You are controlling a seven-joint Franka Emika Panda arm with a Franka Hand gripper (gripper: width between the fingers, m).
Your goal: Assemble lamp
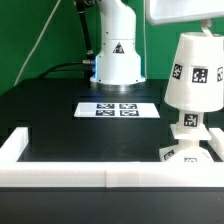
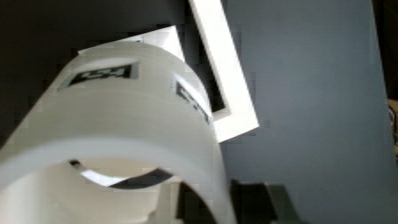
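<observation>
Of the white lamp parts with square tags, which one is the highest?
The shade. It is the large cone, standing above the bulb and the flat base, which sits lowest, by the tray corner.

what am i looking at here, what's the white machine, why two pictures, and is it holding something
This is a robot arm that builds a lamp. Its white pedestal stands at the back of the black table. One picture comes from a camera off the arm, the other from a camera on its wrist. The flat tagged strip mid-table is the marker board, which is fixed there. On the exterior view's right, the cone-shaped shade sits above the bulb and the square base. The wrist view looks along the shade from close by. The fingers grip it.
</observation>
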